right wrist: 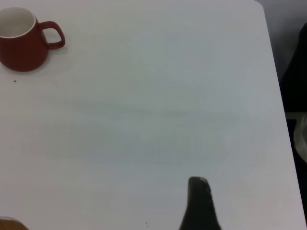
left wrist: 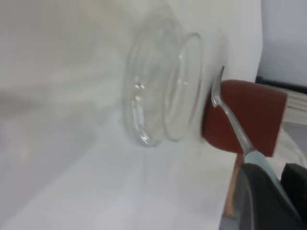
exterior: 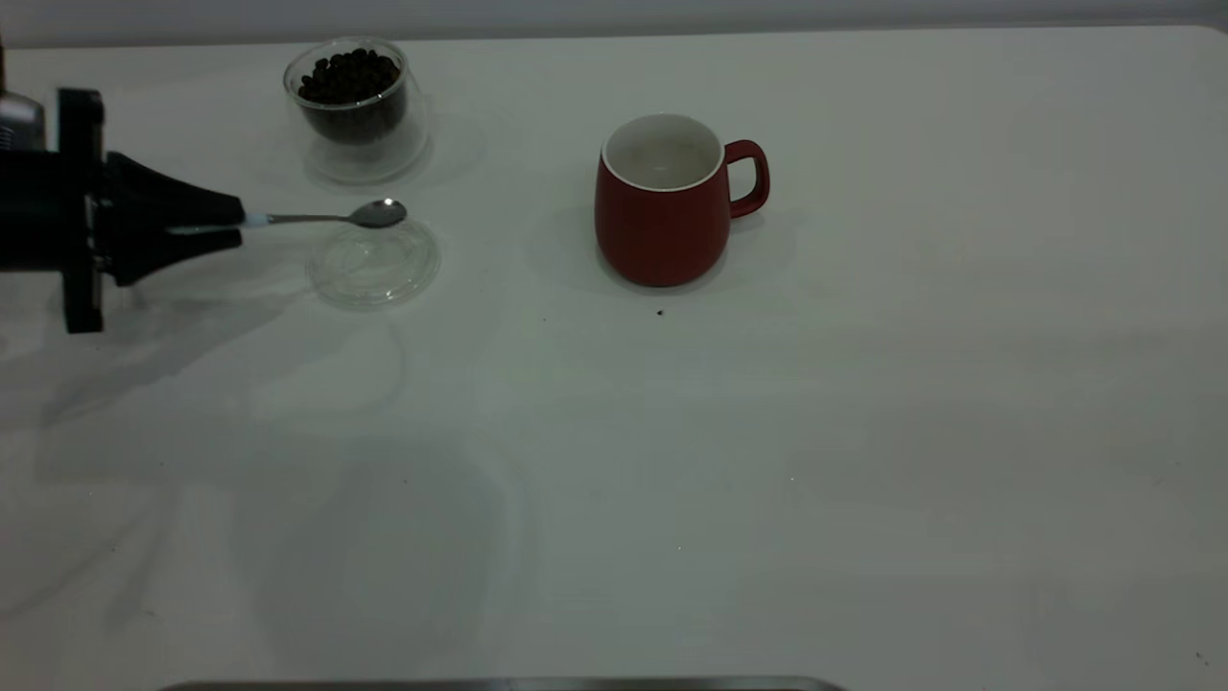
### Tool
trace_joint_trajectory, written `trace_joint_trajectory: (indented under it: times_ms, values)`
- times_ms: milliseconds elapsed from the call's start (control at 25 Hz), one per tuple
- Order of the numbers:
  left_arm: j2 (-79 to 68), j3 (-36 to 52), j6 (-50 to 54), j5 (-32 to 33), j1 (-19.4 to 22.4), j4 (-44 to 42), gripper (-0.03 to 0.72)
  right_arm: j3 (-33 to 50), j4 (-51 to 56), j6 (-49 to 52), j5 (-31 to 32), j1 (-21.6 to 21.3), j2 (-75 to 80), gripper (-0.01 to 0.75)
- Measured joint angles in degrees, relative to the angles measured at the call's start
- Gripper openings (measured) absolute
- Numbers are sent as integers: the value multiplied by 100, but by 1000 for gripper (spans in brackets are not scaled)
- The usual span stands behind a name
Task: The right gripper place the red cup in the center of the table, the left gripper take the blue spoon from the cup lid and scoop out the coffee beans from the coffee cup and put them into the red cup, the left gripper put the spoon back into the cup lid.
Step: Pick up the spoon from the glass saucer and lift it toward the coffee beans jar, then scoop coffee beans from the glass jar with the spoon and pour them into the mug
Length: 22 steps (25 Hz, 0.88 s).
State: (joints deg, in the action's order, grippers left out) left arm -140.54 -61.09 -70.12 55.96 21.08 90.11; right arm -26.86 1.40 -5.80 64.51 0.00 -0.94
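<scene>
The red cup [exterior: 662,216] stands upright near the table's [exterior: 767,480] middle, handle to the right; it also shows in the right wrist view [right wrist: 21,40] and the left wrist view [left wrist: 249,120]. My left gripper [exterior: 235,223] is at the far left, shut on the pale handle of the blue spoon [exterior: 326,218]. The spoon is level, its shiny bowl empty over the far edge of the clear cup lid [exterior: 374,269]. The coffee cup [exterior: 357,115] with coffee beans [exterior: 347,75] stands behind the lid. The left wrist view shows the spoon [left wrist: 230,120] beside the lid [left wrist: 163,103]. My right gripper [right wrist: 198,184] is far from the cup.
A small dark speck [exterior: 660,312] lies on the table just in front of the red cup. A metal edge [exterior: 499,684] runs along the table's near side. The table's right edge [right wrist: 273,72] shows in the right wrist view.
</scene>
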Motion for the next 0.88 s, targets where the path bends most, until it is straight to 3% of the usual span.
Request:
trace_joint_trajectory:
  times_ms: [160,400,640,880]
  values:
    - [403,0,181,206,159,-213,118,0,0,0,0,0,0,590]
    - [1293,-252,-426,312,223,-137,118,0,0,0,0,0,0,590]
    - [1574,-389,-966,-423,167,-113,118,0,0,0,0,0,0,590]
    - [1574,-389,-1906,-1509,-293,208,117,0,0,0,0,0,0,590]
